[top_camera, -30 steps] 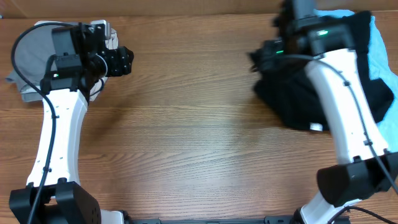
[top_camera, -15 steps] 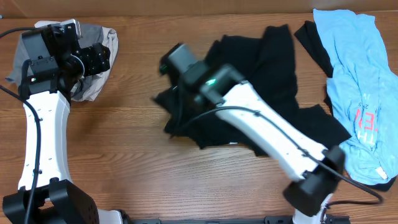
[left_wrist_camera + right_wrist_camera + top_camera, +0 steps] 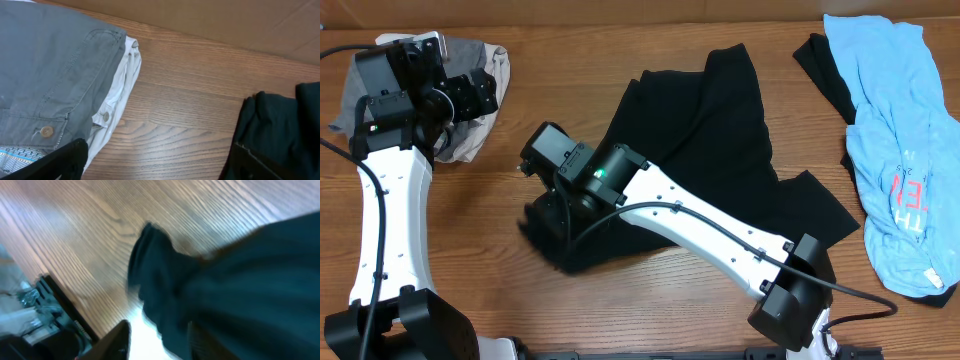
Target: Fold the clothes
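1. Swept leftward since a moment ago, the right end effector (image 3: 552,205) sits at the left edge of the black T-shirt (image 3: 710,140); blur hides whether it pinches cloth.
2. Far left, the left end effector (image 3: 490,92) hangs spread and empty above a grey piece (image 3: 355,100) and a beige piece (image 3: 470,145).
3. Centre, the shirt sprawls across the counter (image 3: 570,60).
4. Far right lies a light-blue tee (image 3: 895,130).

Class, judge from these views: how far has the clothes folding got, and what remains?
Looks done: grey and white pieces lie stacked at the left, by the open left gripper. In hand: the right gripper is at the black T-shirt, which lies spread, unfolded. Left: folding it, then the crumpled light-blue tee.
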{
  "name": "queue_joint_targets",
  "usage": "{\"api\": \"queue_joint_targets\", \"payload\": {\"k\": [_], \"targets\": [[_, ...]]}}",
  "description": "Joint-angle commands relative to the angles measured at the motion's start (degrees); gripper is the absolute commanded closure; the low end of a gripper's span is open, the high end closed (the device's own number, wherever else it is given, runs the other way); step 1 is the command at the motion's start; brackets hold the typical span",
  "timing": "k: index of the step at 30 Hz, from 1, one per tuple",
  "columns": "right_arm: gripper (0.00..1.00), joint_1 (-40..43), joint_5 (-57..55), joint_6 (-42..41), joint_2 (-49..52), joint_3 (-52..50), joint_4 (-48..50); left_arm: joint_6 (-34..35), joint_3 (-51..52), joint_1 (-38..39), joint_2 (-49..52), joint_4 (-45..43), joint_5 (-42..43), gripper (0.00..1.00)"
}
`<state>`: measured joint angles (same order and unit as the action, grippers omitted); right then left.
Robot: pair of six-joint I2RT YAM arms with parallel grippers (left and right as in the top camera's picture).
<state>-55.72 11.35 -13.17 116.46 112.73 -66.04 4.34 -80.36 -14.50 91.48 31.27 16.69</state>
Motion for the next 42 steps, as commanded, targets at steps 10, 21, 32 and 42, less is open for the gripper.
{"api": "queue_joint_targets", "payload": {"k": [10,21,32,42], "targets": [[0.45,16.92,-3.80,-4.74,-4.72,1.36,-5.90,-3.10,-1.62,2.29,-0.81,-0.85,2.89,0.08],[0.14,40.74,-3.52,-4.63,-4.72,1.36,-7.41,-6.95,-16.09,20.09,7.74,2.12,-3.82,0.05],[0.10,55.04,-3.58,-2.93,-4.70,1.22,-8.02,-9.35,-42.10,28.44,34.88,6.64,-1.70,0.05],[0.12,55.84,-4.74,-1.42,-4.48,0.85,-7.89,-13.44,-42.80,31.47,44.22,3.89,0.63,0.09]]}}
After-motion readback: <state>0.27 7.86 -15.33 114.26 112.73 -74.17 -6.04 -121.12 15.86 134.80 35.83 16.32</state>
